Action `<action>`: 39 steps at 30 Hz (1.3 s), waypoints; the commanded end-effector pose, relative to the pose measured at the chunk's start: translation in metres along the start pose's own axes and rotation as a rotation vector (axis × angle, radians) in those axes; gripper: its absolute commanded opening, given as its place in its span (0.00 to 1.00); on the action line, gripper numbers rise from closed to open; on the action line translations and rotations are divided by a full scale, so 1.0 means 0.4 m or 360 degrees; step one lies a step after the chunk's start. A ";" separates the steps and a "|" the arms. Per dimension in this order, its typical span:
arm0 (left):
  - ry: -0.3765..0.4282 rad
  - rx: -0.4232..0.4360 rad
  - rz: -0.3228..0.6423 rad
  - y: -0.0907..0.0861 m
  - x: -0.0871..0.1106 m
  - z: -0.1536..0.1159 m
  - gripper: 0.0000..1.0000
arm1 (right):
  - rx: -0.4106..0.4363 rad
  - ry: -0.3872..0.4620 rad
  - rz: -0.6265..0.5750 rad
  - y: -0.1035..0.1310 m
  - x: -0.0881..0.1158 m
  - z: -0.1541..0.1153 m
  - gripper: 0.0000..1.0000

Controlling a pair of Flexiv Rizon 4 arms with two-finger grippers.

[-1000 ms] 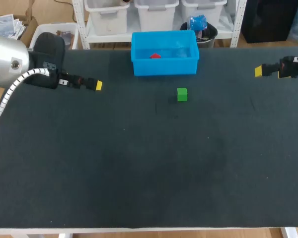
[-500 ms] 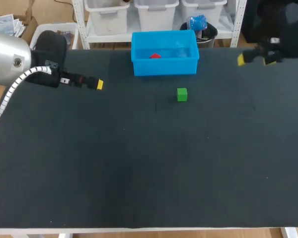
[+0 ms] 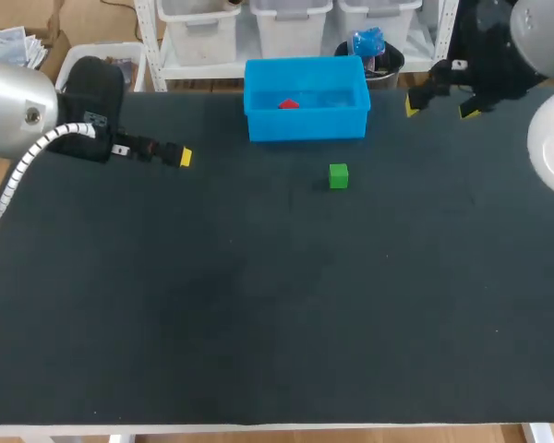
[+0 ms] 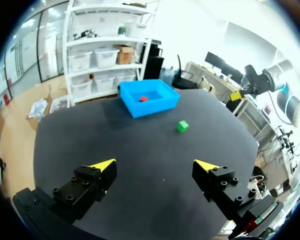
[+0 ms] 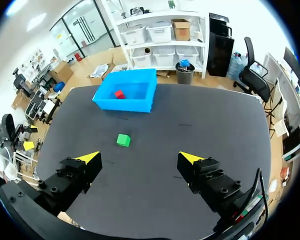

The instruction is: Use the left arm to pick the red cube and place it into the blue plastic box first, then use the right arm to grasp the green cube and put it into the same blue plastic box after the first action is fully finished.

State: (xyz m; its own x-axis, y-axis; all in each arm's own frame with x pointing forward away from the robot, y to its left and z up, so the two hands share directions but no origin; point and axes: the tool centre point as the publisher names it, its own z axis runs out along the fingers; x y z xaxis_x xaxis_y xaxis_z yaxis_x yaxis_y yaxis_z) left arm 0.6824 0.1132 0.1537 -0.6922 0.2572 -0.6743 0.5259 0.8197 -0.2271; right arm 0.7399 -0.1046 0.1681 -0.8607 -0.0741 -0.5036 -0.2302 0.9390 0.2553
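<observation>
**Ana:** Where is the red cube (image 3: 288, 103)?

**Ben:** It lies inside the blue plastic box (image 3: 307, 125), at the far side of the black table (image 3: 258, 323). So I think the first job is done.

**Ana:** And the green cube (image 3: 338, 175)?

**Ben:** It sits alone on the table, near the front of the box but not touching it.

**Ana:** What about the grippers?

**Ben:** The left gripper (image 4: 155, 165) is off at the left side, well apart from the box. Its fingers are spread wide and hold nothing. The right gripper (image 5: 139, 158) is near the far edge, to the right of the box. Its fingers are wide apart too, with nothing in them.

**Ana:** How will the green cube feel to pick up?

**Ben:** I guess it is small, light and hard, so it won't squash or break. Its sides look flat and smooth, so it could slip or twist if pinched at the corners.

**Ana:** So where should it be held?

**Ben:** On two flat sides that face away from each other, around the middle, with the fingers lined up with those sides.
</observation>
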 end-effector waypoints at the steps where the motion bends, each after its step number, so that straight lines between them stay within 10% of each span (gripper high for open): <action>1: -0.0004 0.0008 0.0002 0.003 0.001 0.001 1.00 | 0.0100 -0.0016 0.0003 0.005 0.010 -0.007 1.00; 12: -0.0004 0.0008 0.0002 0.003 0.001 0.001 1.00 | 0.0100 -0.0016 0.0003 0.005 0.010 -0.007 1.00; 39: -0.0004 0.0008 0.0002 0.003 0.001 0.001 1.00 | 0.0251 0.0367 0.0238 0.150 -0.013 0.237 1.00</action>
State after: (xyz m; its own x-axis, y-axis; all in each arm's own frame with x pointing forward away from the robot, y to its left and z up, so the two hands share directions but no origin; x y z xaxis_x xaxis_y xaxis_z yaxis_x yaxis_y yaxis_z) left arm 0.6824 0.1130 0.1538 -0.6926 0.2571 -0.6740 0.5249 0.8205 -0.2264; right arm 0.7590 -0.0227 0.1138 -0.9417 0.0259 -0.3354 -0.0343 0.9844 0.1724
